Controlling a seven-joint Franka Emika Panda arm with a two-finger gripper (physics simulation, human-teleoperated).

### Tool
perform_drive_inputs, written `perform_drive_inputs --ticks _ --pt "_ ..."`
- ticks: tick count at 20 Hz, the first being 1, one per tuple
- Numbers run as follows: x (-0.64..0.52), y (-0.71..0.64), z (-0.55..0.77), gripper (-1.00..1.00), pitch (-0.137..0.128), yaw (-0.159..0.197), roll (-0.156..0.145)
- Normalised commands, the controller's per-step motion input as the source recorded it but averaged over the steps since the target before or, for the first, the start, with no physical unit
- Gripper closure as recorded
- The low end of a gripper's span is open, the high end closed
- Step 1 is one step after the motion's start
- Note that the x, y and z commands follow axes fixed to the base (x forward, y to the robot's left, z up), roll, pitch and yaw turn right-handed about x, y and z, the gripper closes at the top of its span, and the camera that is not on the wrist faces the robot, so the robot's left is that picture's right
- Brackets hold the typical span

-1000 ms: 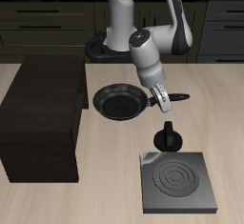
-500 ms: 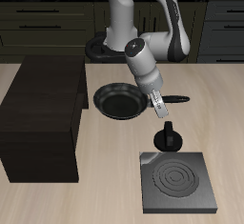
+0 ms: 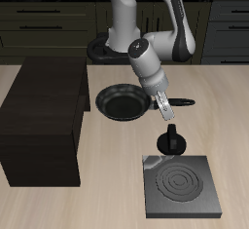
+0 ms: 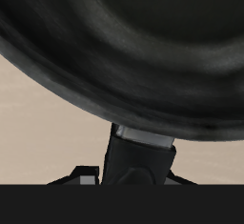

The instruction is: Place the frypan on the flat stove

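Right now the frypan (image 3: 121, 103) is sitting flat on the pale table (image 3: 107, 199), just beside the big dark brown cabinet box (image 3: 44, 121) and farther back than the flat stove (image 3: 181, 186). Its round black bowl is showing clearly in the exterior view, but the part of its long handle (image 3: 173, 102) next to the bowl is lying behind the gripper's fingers; the far end is poking out past the gripper (image 3: 164, 107). The gripper is hanging down over the handle, close to where it is joining the bowl. Whether its fingers are clamping the handle or merely straddling it is impossible to tell: in the exterior view they are too small against the handle, and in the wrist view the fingertips are cut off by the frame's edge. That wrist view is being filled almost wholly by the pan's glossy curved rim (image 4: 86, 56), with the handle's root (image 4: 141, 152) running toward the camera and a strip of table showing beside it.

Well apart from the pan, the stove is lying near the table's front edge, its pale ring marks plain to see. A small black upright knob (image 3: 172, 140) is standing between the gripper and the stove, just at the stove's back edge.
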Motion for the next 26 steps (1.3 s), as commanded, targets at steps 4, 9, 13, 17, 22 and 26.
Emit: perform_drive_inputs --ticks 4,9,13,17,22,26 --pt "0.0 -0.01 0.06 1.0 -0.012 0.001 0.006" --pt "0.0 -0.04 0.35 1.0 -0.031 0.097 -0.021" --pt "0.0 -0.08 0.48 1.0 -0.068 0.129 -0.051" --pt "-0.06 -0.09 0.48 1.0 -0.083 0.094 -0.038" --pt "-0.07 -0.04 0.27 1.0 -0.034 0.062 -0.007" --pt "-0.07 -0.05 0.21 1.0 -0.024 0.045 -0.002"
